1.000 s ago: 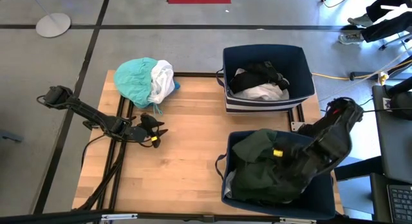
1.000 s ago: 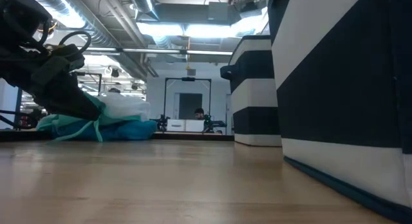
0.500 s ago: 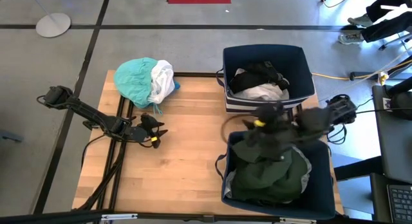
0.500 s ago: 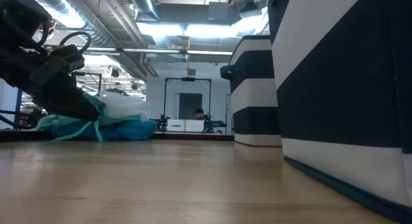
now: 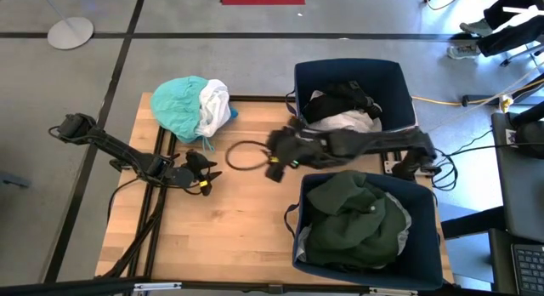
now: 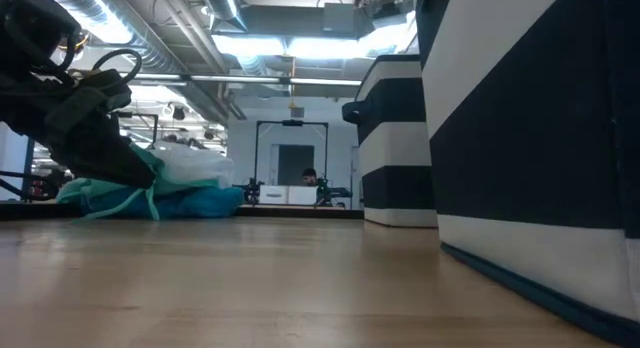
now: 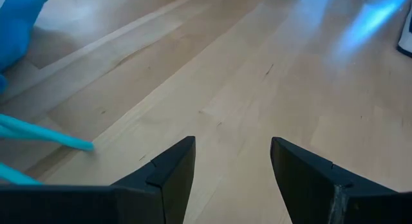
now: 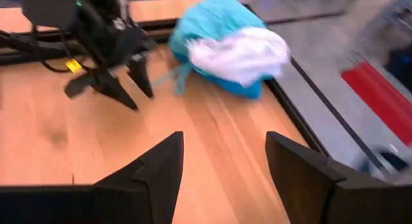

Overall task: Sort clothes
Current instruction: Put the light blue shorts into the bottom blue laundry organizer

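A pile of clothes, a teal garment (image 5: 177, 105) with a white one (image 5: 212, 105) against it, lies at the table's far left corner. It also shows in the right wrist view as the teal and white pile (image 8: 228, 44). My right gripper (image 5: 274, 160) reaches over the middle of the table, right of the pile. It is open (image 8: 223, 143) and nothing is between its fingers. My left gripper (image 5: 204, 173) rests open (image 7: 233, 147) low over the wood, just near of the pile. A dark green garment (image 5: 353, 219) fills the near bin. Black and white clothes (image 5: 344, 109) lie in the far bin.
Two navy bins stand at the table's right, the far bin (image 5: 399, 79) and the near bin (image 5: 425, 270). A cable loop (image 5: 242, 156) hangs by my right arm. Bare wood (image 5: 229, 228) stretches along the near left. A teal cord (image 7: 45, 137) trails on the wood near my left fingers.
My right gripper has swung from above the near bin toward the table's left and out over its middle. It rolled and tipped as it went, and its fingers stayed apart. The dark green garment stays in the near bin, now uncovered.
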